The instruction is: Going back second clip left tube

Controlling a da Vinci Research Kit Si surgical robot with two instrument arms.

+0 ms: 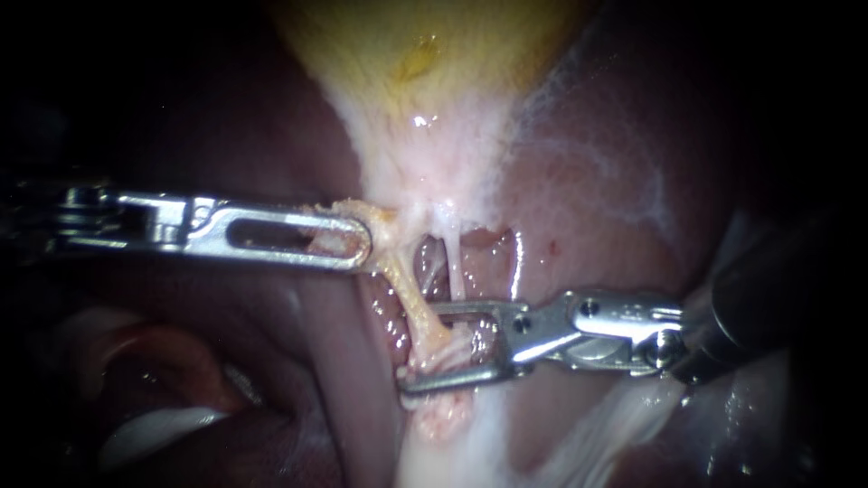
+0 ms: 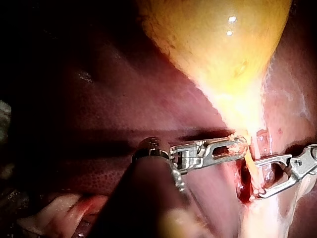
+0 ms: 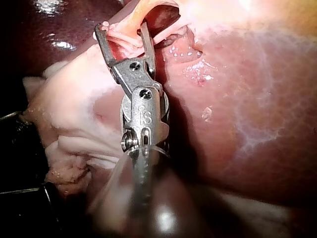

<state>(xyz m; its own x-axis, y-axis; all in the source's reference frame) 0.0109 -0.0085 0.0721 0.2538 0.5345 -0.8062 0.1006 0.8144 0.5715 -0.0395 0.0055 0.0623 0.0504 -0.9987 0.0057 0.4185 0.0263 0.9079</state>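
Withdrawal step: right instrument (image 1: 417,346) jaws released, straddling the left tube (image 1: 407,287).
Left instrument (image 1: 364,242) clenched on it; next, I judge, back out rightward.

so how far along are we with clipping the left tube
Done: the slotted silver left instrument is shut on the tan, stringy left tube, holding it taut. In hand: the silver right instrument straddles that tube lower down, jaws open. Left: I can see no clip on it, and the right instrument has not backed away.
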